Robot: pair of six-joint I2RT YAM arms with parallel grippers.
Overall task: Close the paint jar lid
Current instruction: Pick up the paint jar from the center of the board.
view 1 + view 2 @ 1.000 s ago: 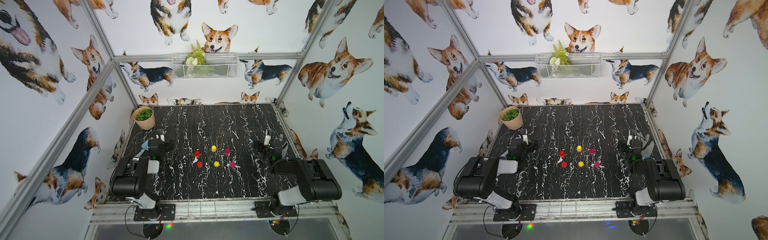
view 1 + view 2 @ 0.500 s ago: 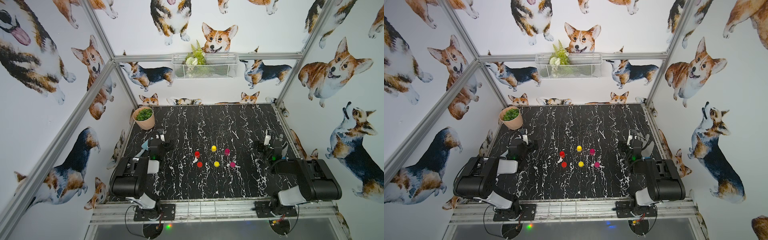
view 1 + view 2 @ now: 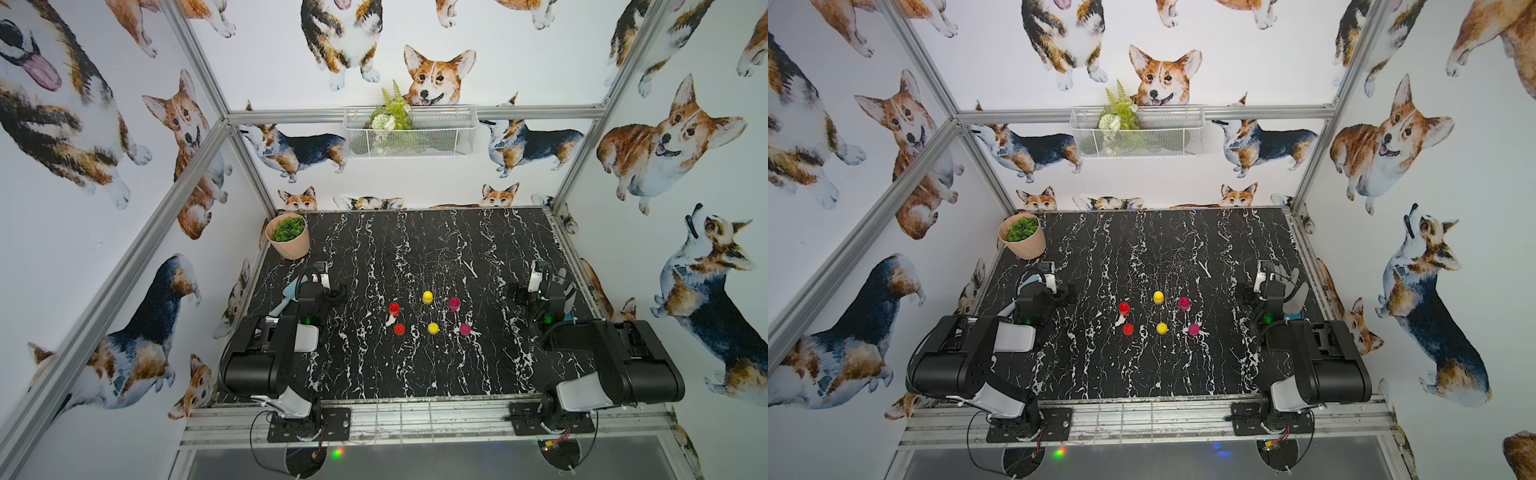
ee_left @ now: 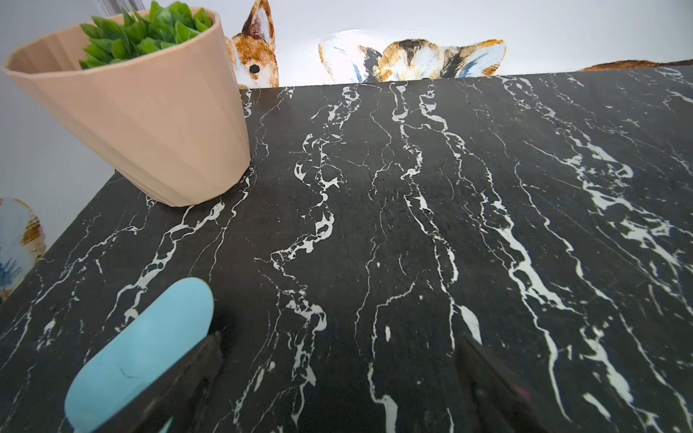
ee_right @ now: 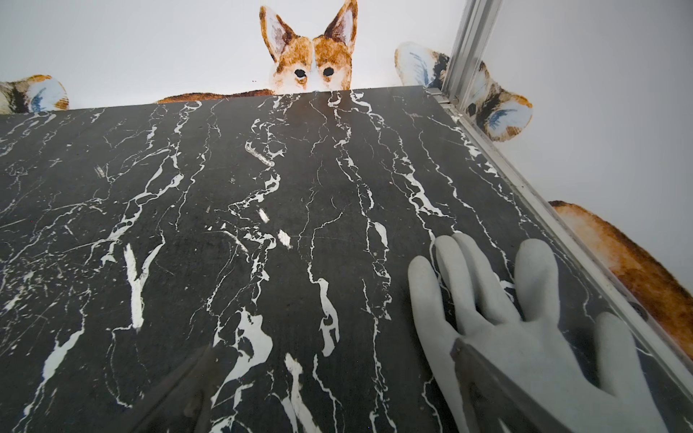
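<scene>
In both top views my arms sit on either side of the black marble table (image 3: 415,374), and the work lies between them, well apart from both. Two short rows stand mid-table. Farther from my bases are a red jar (image 3: 394,308), a yellow jar (image 3: 427,297) and a magenta jar (image 3: 454,303). Nearer to them are a red piece (image 3: 399,329), a yellow piece (image 3: 433,328) and a magenta piece (image 3: 465,329), each just beside its colour-mate. I judge the near row to be the loose lids, laid out by colour where either arm can reach. At this size I cannot tell lid from jar for sure. My left gripper (image 3: 312,296) and right gripper (image 3: 540,291) sit low near the table's side edges, which leaves the middle unobstructed. The potted plant (image 3: 289,237) in the far left corner and the wire basket (image 3: 409,133) on the back wall look like decoration, out of my way.

In the left wrist view my jaws stand wide, with a pale blue object (image 4: 142,356) on the table beyond the left one and a dark finger on each side. Only bare marble lies between them, and nothing is held. No jar shows here.

In the right wrist view the jaws are wide too, and empty. By one finger a grey glove-shaped object lies on the table. No jar shows here either.

I can read no brand, label or writing anywhere.
</scene>
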